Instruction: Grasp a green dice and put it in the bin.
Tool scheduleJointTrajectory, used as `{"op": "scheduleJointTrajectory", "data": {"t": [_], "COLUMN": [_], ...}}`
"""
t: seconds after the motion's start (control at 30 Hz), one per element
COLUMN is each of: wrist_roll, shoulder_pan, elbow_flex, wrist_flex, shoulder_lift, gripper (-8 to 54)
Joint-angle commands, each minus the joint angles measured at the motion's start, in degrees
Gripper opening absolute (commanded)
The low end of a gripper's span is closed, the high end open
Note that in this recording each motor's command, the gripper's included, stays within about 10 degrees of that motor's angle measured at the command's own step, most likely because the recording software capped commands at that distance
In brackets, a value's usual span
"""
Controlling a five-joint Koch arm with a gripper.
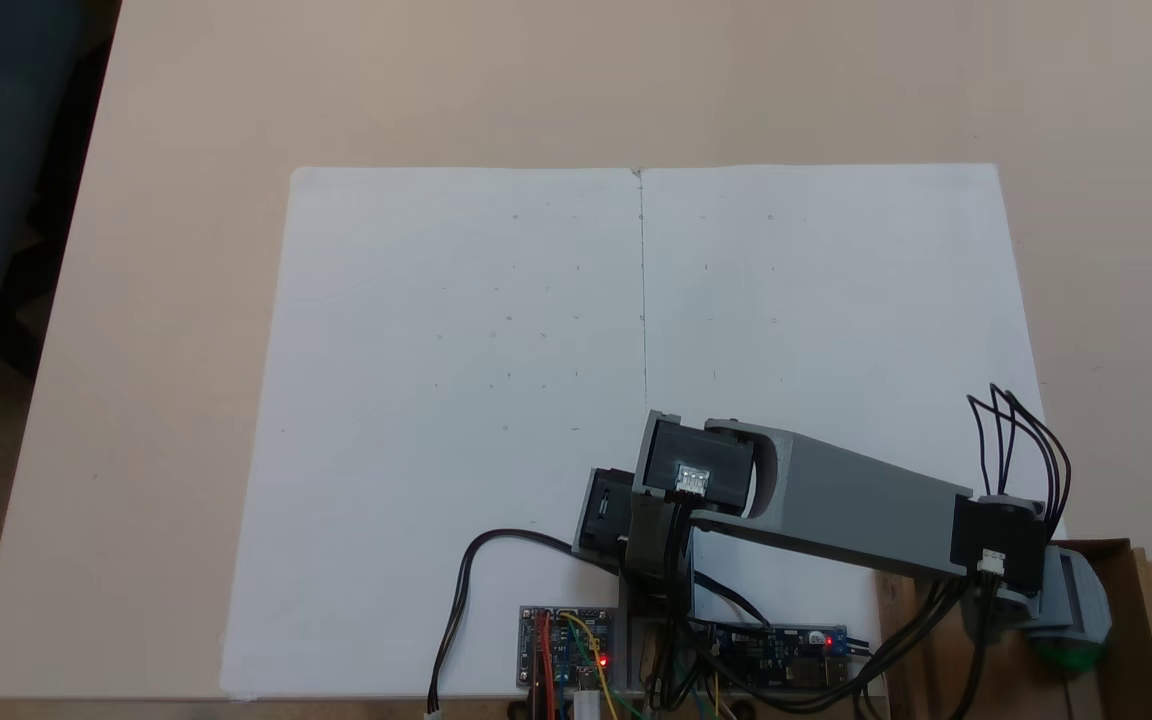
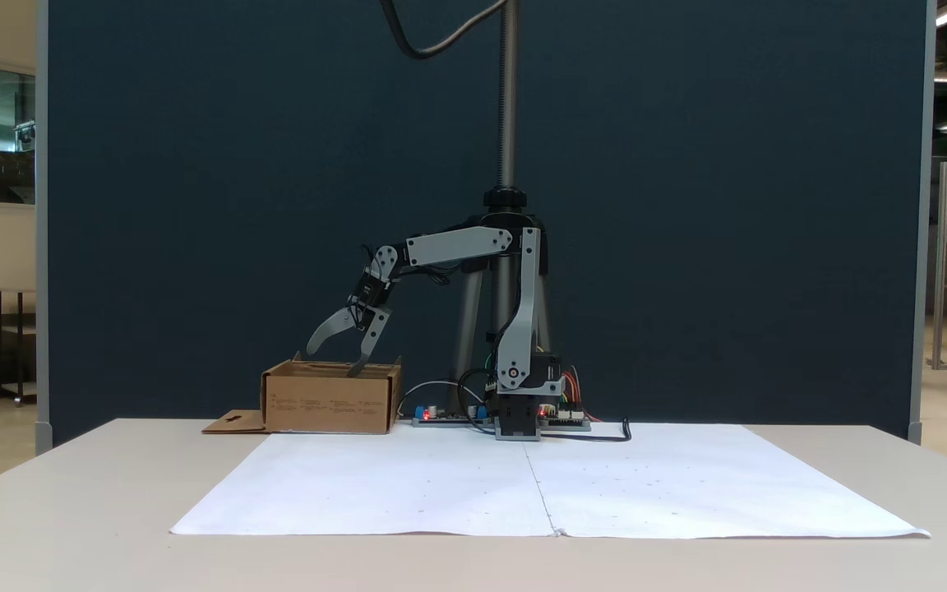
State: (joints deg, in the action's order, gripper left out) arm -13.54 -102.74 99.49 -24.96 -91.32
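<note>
The brown cardboard bin (image 2: 330,404) stands at the left behind the white paper in a fixed view, its flap (image 2: 235,423) lying flat on the table. My gripper (image 2: 330,363) hangs over the bin, open, jaws a little apart with nothing between them, one tip dipping just below the rim. In a fixed view from above, the bin (image 1: 1141,600) sits at the bottom right corner. A patch of the green dice (image 1: 1066,657) shows inside it, mostly covered by the grey wrist (image 1: 1076,600).
A large white paper sheet (image 1: 636,330) covers the table's middle. Circuit boards (image 1: 566,650) with lit red LEDs and loose wires lie by the arm's base (image 2: 519,411). A tripod pole (image 2: 508,123) rises behind the base before a dark partition.
</note>
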Motion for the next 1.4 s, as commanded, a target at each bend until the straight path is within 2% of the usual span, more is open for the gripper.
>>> {"op": "scheduleJointTrajectory", "data": {"t": [0.0,0.13,0.27,0.33,0.47,0.73,0.83,1.0,1.37], "wrist_roll": [-4.5,-1.3,10.5,16.6,23.3,23.1,23.0,22.9,22.7], "shoulder_pan": [-0.9,-0.6,2.2,7.7,17.9,42.1,50.9,62.0,87.9], "elbow_flex": [-2.8,-4.0,-10.5,-19.1,-23.9,-24.0,-23.9,-22.9,-12.4], "wrist_flex": [2.9,3.2,2.4,0.1,0.3,0.4,0.4,0.4,2.4], "shoulder_lift": [-1.1,-1.8,-4.0,-6.2,-9.4,-13.4,-14.3,-14.3,-21.3], "gripper": [35.4,35.4,35.4,35.4,35.4,35.5,40.1,40.2,41.7]}}
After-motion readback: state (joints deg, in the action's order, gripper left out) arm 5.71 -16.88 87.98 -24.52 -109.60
